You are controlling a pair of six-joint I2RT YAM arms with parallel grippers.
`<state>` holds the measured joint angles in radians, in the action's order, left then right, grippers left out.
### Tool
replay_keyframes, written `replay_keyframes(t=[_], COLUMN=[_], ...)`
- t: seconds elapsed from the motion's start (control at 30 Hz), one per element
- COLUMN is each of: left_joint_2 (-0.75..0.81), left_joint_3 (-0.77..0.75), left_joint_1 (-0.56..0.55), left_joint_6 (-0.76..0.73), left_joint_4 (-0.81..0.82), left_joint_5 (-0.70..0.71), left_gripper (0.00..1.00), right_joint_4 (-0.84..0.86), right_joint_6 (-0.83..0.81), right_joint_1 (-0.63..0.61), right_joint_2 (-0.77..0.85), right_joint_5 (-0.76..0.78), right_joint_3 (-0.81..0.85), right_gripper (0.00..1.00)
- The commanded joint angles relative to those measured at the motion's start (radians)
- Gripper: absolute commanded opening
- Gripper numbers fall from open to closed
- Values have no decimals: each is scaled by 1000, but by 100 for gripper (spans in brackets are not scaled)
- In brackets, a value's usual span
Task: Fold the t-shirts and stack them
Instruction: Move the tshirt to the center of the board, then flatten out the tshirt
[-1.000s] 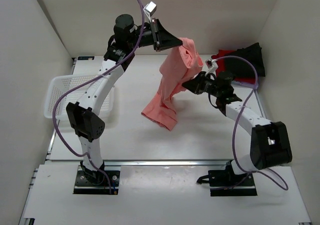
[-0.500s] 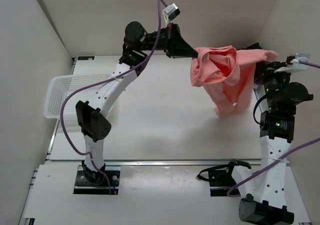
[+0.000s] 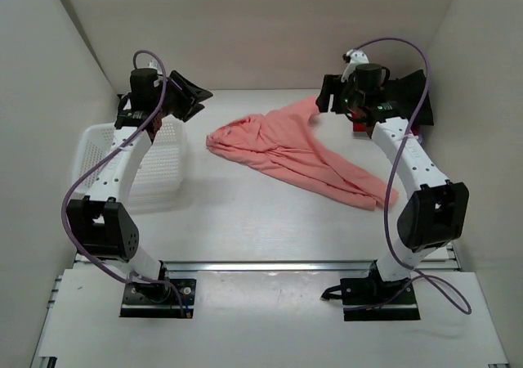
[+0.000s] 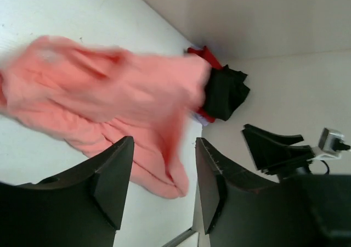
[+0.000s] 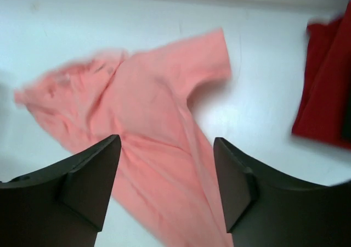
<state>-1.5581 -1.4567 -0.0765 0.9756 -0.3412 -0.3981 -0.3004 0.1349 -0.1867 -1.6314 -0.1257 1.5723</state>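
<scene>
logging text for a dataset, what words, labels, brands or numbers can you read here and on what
None can be read.
The salmon-pink t-shirt shows a pale patch near its neck in the wrist views, perhaps a label, too blurred to read.
The red t-shirt and the basket show no legible marking.

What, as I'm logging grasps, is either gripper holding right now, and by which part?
Nothing. The left gripper and right gripper are both open and empty; the salmon-pink t-shirt lies loose on the table.

Both arms stretched toward the far side, well apart, left tool [image 3: 192, 96] spread wide, right tool [image 3: 325, 98] spread wide
</scene>
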Motion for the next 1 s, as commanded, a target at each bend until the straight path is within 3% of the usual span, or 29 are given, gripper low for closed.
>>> replay_keyframes(t=[0.0, 0.13, 0.23, 0.3, 0.37, 0.43, 0.47, 0.5, 0.6, 0.73, 0.87, 0.97], left_joint_2=[-7, 47, -21, -92, -167, -261, -285, -331, -452, -574, -640, -697], left_joint_3=[-27, 81, 65, 3, -103, -178, -229, -285, -434, -554, -603, -655], left_joint_1=[-22, -29, -78, -117, -149, -192, -198, -200, -203, -209, -206, -206], left_joint_6=[-150, -152, -166, -195, -222, -241, -241, -255, -287, -331, -338, -322], left_joint_4=[-216, -159, -162, -188, -226, -246, -257, -277, -358, -467, -476, -466], left_joint_5=[73, 99, 78, 62, 88, 105, 120, 125, 160, 197, 223, 217], left_gripper=[63, 60, 54, 45, 27, 23, 28, 39, 48, 47, 53, 49], right_joint_4=[-78, -95, -108, -105, -106, -114, -109, -123, -138, -161, -178, -167], right_joint_6=[46, 42, 37, 43, 31, 12, 17, 17, 19, 0, -4, -17], right_joint_1=[45, 104, 156, 185, 185, 219, 224, 228, 239, 231, 228, 219], right_joint_2=[99, 163, 238, 290, 335, 375, 396, 418, 442, 427, 377, 323], right_joint_5=[35, 3, 8, -12, -3, -2, 3, -2, 21, 81, 104, 116], right_joint_3=[-21, -185, -314, -385, -467, -524, -556, -572, -641, -698, -698, -687], right_gripper=[67, 70, 69, 69, 68, 68, 68, 69, 69, 73, 73, 74])
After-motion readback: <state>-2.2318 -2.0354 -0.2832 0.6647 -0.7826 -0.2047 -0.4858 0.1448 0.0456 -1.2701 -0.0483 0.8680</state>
